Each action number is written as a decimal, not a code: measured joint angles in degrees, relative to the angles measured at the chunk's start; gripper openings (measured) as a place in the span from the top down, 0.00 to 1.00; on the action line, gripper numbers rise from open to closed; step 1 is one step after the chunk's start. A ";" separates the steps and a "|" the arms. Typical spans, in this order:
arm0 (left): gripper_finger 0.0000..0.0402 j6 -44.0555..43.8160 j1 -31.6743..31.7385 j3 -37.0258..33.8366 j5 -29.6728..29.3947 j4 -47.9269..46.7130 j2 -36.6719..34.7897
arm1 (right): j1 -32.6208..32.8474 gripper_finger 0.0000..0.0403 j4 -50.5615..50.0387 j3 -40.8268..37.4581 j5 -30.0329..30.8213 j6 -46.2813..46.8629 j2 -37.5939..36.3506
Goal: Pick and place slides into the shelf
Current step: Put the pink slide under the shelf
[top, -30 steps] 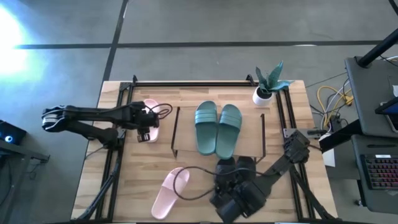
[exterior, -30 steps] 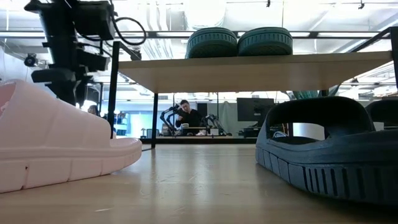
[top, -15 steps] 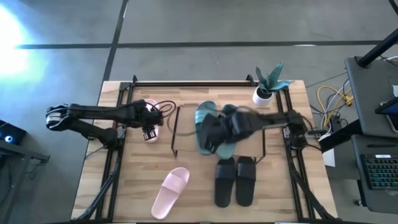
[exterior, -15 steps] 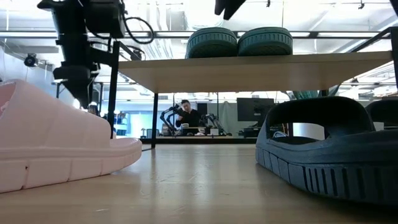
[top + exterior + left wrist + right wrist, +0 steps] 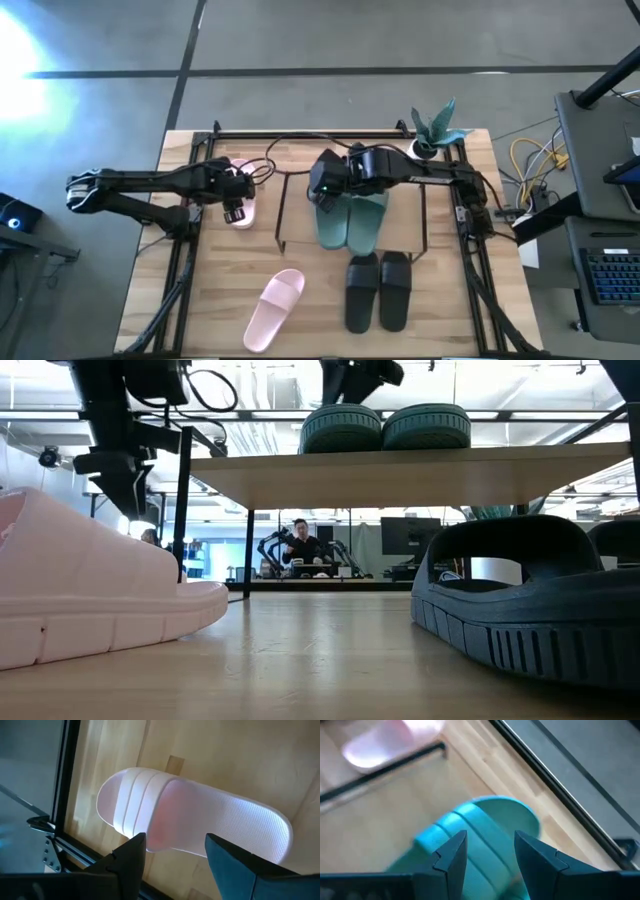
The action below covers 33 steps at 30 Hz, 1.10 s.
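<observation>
On the shelf (image 5: 284,246), two teal slides (image 5: 349,218) lay; right gripper (image 5: 322,189) hovered open above them. Left gripper (image 5: 233,213), open, hung over pink slide (image 5: 190,817) beside shelf.

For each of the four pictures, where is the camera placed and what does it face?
High: above the table, straight down; both arms, shelf.
Low: table height, looking level; pink slide, black slide.
Left wrist: over another pink slide; left gripper open.
Right wrist: over a teal slide; right gripper open.
Shared: high and low both show the teal pair.
</observation>
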 joint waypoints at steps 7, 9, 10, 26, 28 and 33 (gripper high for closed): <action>0.52 0.00 0.10 -0.63 -3.92 0.36 0.29 | -1.32 0.62 1.65 -0.74 -0.08 -2.51 0.16; 0.52 0.05 0.22 -0.67 -4.78 0.40 0.73 | -1.67 0.62 1.66 -0.77 0.03 -2.51 0.16; 0.52 0.26 0.34 -0.70 -4.91 0.42 0.97 | -1.69 0.62 1.64 -0.79 0.02 -2.53 0.16; 0.52 0.37 0.60 -1.62 -14.35 2.67 8.49 | -2.30 0.62 2.64 -0.97 0.01 -3.87 0.20; 0.52 0.37 0.60 -1.62 -14.39 3.01 9.91 | -2.30 0.61 2.64 -0.98 0.01 -3.94 0.20; 0.52 -0.04 2.34 -1.74 -15.46 3.68 13.68 | -2.34 0.61 2.64 -0.96 -0.01 -4.02 0.20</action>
